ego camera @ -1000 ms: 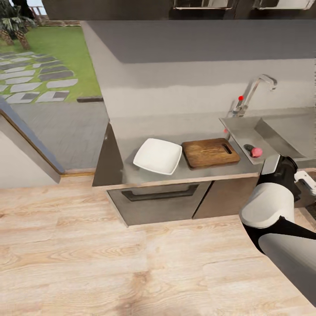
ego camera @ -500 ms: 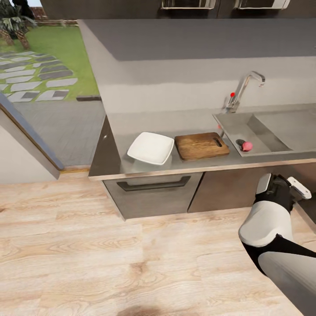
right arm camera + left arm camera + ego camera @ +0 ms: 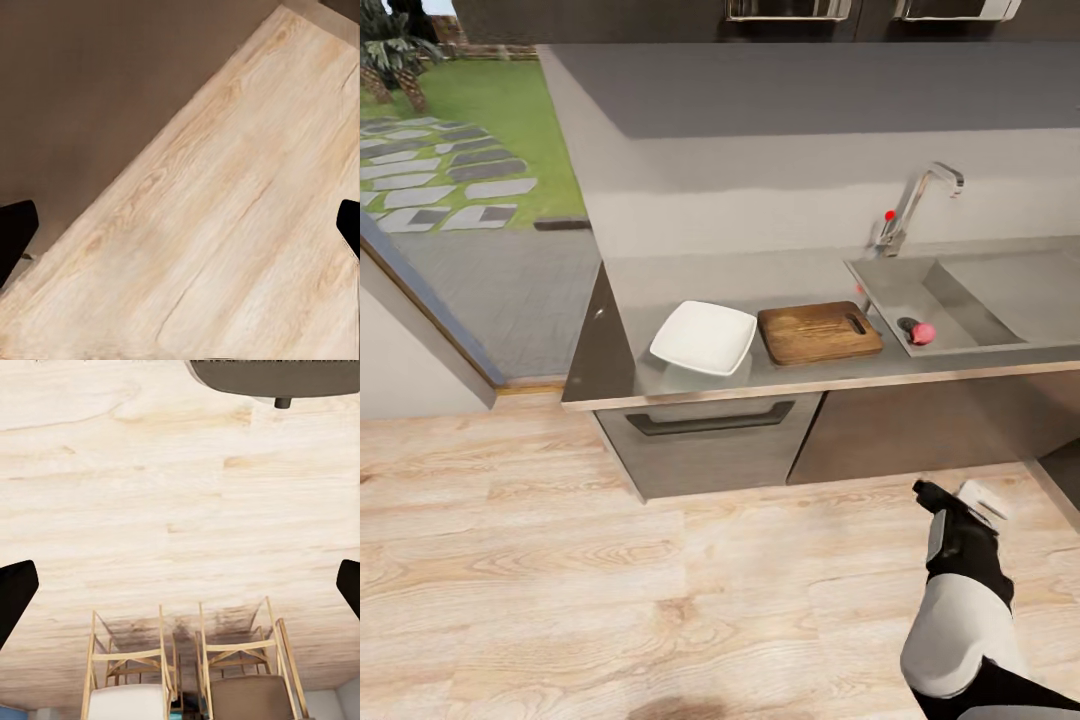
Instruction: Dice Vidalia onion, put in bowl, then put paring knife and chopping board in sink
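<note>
Grey countertop (image 3: 680,290) holds an empty bowl (image 3: 704,337) beside the chopping board (image 3: 819,332).

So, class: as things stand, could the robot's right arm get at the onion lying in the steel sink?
Probably not yet. The right gripper hangs low over the floor, below the countertop edge, while the onion lies up in the sink; the arm must lift first.

The grey countertop (image 3: 690,285) carries the bowl (image 3: 703,337), with the chopping board (image 3: 818,332) at its 3 o'clock.
</note>
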### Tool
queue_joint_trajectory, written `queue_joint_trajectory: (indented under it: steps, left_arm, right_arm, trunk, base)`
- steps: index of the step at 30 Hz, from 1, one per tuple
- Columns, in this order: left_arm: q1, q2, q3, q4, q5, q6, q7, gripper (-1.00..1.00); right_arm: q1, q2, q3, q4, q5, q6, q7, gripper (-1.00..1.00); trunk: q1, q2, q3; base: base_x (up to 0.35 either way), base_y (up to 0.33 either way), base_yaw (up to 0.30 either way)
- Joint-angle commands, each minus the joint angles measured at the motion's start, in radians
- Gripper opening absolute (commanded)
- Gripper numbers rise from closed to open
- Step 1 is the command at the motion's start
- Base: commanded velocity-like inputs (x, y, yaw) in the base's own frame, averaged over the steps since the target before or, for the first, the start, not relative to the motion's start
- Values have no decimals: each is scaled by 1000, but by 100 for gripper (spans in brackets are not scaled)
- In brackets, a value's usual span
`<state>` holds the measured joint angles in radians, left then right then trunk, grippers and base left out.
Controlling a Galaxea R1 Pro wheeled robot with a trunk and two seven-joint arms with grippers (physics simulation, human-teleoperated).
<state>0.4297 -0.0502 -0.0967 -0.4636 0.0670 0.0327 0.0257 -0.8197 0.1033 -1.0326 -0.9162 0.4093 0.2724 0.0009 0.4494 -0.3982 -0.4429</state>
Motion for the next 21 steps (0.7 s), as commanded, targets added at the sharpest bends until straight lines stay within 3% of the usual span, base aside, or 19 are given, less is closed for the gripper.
queue_joint_trajectory:
  steps: [1, 3, 7, 9, 14, 21]
  left_arm:
    - [0, 5, -5, -5, 7, 3, 3, 100]
    - [-2, 11, -5, -17, 8, 3, 3, 100]
    - [-4, 17, -5, -47, 8, 3, 3, 100]
    - [-5, 24, -5, -69, 8, 3, 3, 100]
    - [-5, 30, -5, -131, 8, 4, 6, 100]
    - [-5, 34, -4, -199, 8, 4, 8, 100]
  right_arm:
    - [11, 6, -2, 1, 18, -11, 11, 100]
    - [79, 17, -3, 51, 55, -100, 46, 100]
    - [134, 18, -5, 159, 73, -221, 62, 100]
    - [170, 16, -6, 249, 106, -310, 65, 100]
    - [257, 12, -6, 464, 312, -524, 66, 100]
    - [386, -5, -5, 637, 514, -646, 65, 100]
  trunk:
    - [1, -2, -1]
    - [1, -2, -1]
    - [1, -2, -1]
    - [1, -2, -1]
    - [1, -2, -1]
    - [1, -2, -1]
  base:
    - [0, 0, 0]
    - [0, 0, 0]
    - [0, 0, 0]
    - [0, 0, 0]
    - [0, 0, 0]
    - [0, 0, 0]
